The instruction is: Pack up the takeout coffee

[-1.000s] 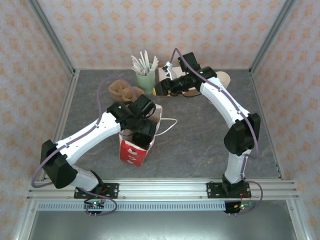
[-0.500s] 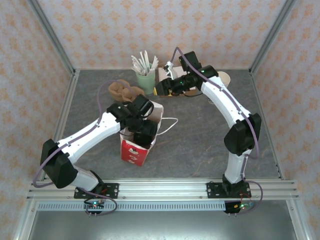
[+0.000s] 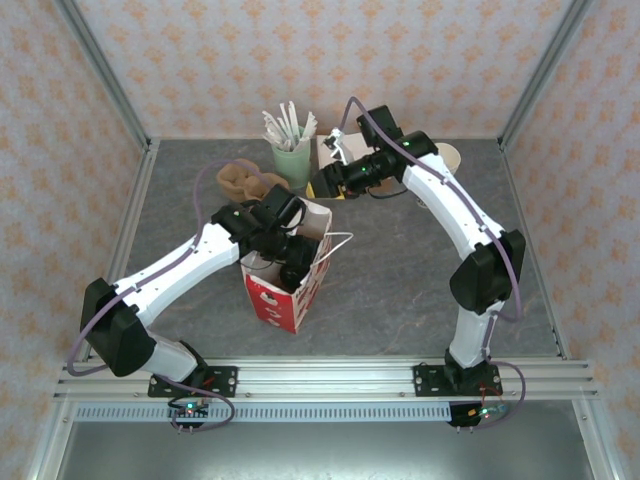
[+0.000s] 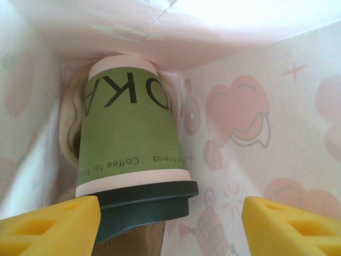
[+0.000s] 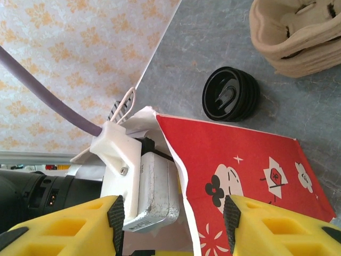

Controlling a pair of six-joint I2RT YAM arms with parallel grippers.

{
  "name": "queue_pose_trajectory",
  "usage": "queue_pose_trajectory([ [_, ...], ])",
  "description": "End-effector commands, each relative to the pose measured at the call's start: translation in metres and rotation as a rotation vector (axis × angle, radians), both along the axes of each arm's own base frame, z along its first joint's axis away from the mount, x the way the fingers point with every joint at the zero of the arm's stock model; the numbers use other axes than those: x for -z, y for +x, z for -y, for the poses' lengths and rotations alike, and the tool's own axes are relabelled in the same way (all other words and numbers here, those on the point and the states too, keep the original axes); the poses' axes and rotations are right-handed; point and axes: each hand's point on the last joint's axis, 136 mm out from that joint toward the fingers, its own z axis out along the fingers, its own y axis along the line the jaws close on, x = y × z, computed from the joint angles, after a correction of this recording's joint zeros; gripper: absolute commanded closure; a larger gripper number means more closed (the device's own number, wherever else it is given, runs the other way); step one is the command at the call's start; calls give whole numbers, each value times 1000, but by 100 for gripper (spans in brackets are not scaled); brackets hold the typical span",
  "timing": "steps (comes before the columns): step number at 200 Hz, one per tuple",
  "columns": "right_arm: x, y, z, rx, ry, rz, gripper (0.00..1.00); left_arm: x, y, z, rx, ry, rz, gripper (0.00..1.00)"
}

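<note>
The takeout coffee (image 4: 128,133), a dark olive-green paper cup with a black lid, lies inside the red-and-white bag (image 3: 285,305), its lid toward the wrist camera. My left gripper (image 4: 170,224) is down in the bag and open. One yellow finger sits beside the lid and the other stands well clear of it. My right gripper (image 5: 173,218) hovers open just behind the bag's rim (image 5: 181,176). The left arm's wrist camera (image 5: 152,186) shows between its fingers.
A loose black lid (image 5: 230,96) lies on the grey table beside the bag. A cardboard cup carrier (image 3: 240,178) and a green cup of stirrers (image 3: 290,150) stand behind the bag. Cream cups (image 3: 447,157) are at the back right.
The bag has tipped and spread wider, its mouth now nearer the right gripper. My left gripper has gone deeper into it. The right gripper has shifted slightly toward the bag's rim.
</note>
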Motion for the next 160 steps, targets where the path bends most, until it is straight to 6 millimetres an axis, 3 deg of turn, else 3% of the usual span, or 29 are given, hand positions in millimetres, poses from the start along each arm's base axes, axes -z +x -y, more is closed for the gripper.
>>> queue_pose_trajectory([
  [1,-11,-10,4,-24,2,45,45,-4,5,2,12,-8,9,28],
  [63,0,-21,-5,-75,-6,31,47,-17,-5,-17,-3,42,19,28],
  [160,8,-27,-19,-110,-19,24,58,2,-30,-25,53,128,-26,28],
])
